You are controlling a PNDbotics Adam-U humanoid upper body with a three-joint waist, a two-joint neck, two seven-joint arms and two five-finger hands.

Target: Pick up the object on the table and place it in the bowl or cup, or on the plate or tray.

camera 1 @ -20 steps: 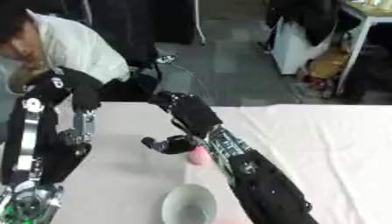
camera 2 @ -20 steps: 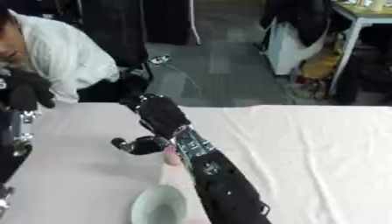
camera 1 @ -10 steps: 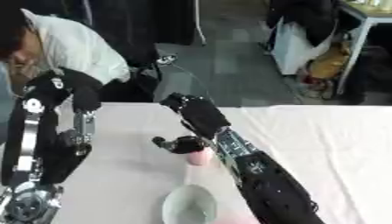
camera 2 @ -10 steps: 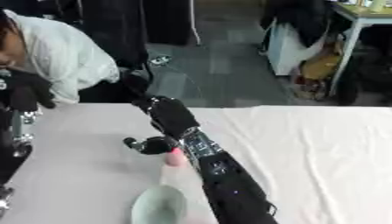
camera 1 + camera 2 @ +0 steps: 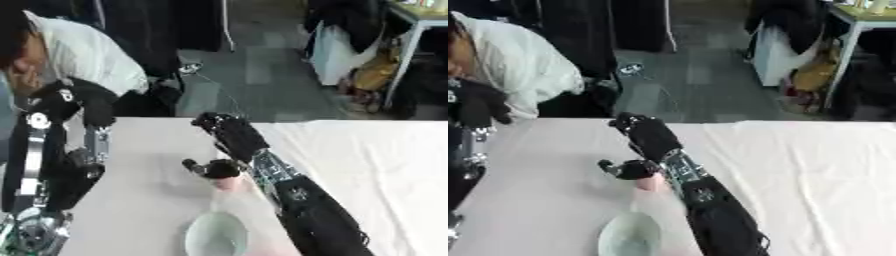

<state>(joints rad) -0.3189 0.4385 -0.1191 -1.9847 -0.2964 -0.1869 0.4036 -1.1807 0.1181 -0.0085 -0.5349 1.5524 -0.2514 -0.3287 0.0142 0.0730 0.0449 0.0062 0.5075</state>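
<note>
Beyond bowl (image 5: 215,235) — right hand (image 5: 219,168), fingers open

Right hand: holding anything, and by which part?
The right hand is open and holds nothing; a small pink object is below its thumb. It is beyond the pale bowl.

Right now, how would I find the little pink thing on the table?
Start at the white table and follow the black right hand down to its open fingers. The pink thing sits under them, just beyond the pale bowl. Nothing else there is pink.
</note>
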